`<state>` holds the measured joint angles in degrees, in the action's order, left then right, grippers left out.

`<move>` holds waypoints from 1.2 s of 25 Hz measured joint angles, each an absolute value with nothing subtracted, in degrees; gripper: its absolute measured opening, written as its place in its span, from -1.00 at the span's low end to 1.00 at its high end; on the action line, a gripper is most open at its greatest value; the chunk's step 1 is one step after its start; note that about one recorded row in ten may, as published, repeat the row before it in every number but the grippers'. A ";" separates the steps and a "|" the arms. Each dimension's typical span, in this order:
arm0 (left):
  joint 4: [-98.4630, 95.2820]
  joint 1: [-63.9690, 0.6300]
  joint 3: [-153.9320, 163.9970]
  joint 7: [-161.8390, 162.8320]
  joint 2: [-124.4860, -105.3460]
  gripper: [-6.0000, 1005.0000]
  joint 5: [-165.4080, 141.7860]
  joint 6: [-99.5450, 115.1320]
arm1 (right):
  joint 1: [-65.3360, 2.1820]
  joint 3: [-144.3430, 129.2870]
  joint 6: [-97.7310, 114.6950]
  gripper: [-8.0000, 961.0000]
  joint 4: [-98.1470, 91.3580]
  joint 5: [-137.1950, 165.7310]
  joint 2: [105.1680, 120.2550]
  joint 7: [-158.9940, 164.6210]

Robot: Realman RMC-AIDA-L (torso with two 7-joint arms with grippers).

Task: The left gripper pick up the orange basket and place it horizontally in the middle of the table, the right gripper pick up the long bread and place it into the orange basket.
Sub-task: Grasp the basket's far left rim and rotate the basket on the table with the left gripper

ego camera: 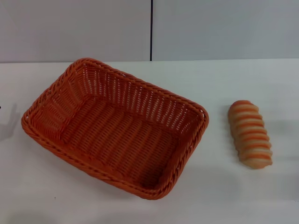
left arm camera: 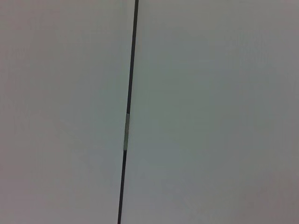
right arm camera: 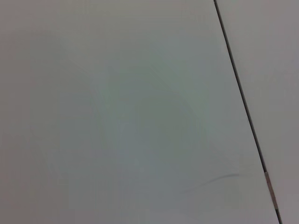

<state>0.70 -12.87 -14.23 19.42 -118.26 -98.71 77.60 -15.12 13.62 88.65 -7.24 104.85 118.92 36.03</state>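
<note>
The orange basket [ego camera: 114,128] sits on the white bench [ego camera: 42,196], left of centre in the head view, turned at an angle so that its long sides run from far-left to near-right. It stands upright on its base with the opening facing up, and nothing lies inside it; the woven floor and sloping walls are fully exposed. A faint shadow falls on the bench just beyond its left corner.

To the right, well apart from the basket, the long bread [ego camera: 250,134] lies flat on the bench, its length running roughly away from the robot, with orange-brown and cream stripes crossing it. A bare strip of bench separates it from the basket's right corner.

Behind the bench stands a pale wall [ego camera: 224,28] split by a thin dark vertical seam [ego camera: 151,30].

Neither the left end effector nor the right end effector appears in any view, so it cannot be told whether either is apart or together. Both wrist views show only a pale flat surface [left arm camera: 210,112] crossed by a dark seam line [left arm camera: 128,112].
</note>
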 joint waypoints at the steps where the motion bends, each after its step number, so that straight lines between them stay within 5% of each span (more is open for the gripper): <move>1: 0.70 -12.87 -14.23 19.42 -118.26 0.62 -98.71 77.60 | -15.12 13.62 88.65 0.48 -7.24 104.85 118.92 36.03; 15: -1.37 -13.72 -11.77 20.78 -117.77 0.58 -99.85 78.36 | -15.60 13.62 88.42 0.48 -6.68 104.72 118.92 36.03; 30: -66.19 -16.90 28.23 89.51 -117.91 0.55 -110.17 82.39 | -15.55 14.11 88.37 0.48 -6.51 104.42 118.91 36.03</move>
